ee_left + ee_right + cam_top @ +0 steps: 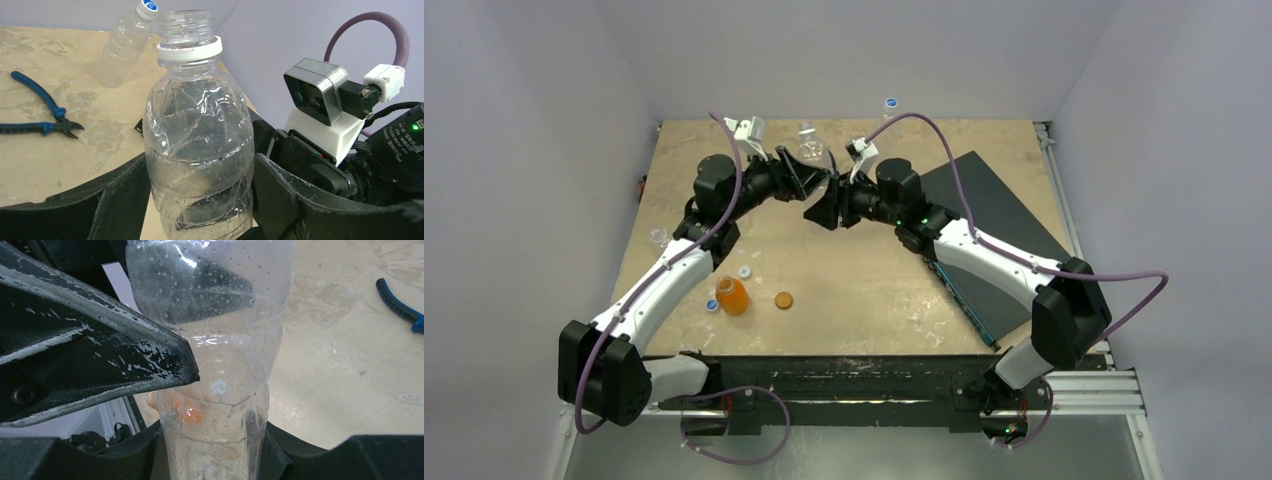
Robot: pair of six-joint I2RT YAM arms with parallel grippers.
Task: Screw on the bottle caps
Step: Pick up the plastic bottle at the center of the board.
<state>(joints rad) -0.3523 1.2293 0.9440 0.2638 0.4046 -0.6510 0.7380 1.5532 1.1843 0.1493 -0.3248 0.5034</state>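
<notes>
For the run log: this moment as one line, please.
clear bottle: uncapped | left gripper: part open around it | right gripper: shut on it | orange cap: loose on table

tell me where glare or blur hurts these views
left wrist view: bottle sharp, with white glints on its creases; right wrist view: same bottle very close, hazy with droplets, an orange smear showing through it; top view: even light, soft shadows, small things tiny

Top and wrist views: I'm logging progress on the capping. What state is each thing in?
clear bottle: upright, uncapped, gripped by right gripper only
left gripper: part open around clear bottle
right gripper: shut on clear bottle
far bottle: capped, upright
orange bottle: on table, untouched
orange cap: loose on table
blue caps: loose on table
pliers: lying on table, unheld
</notes>
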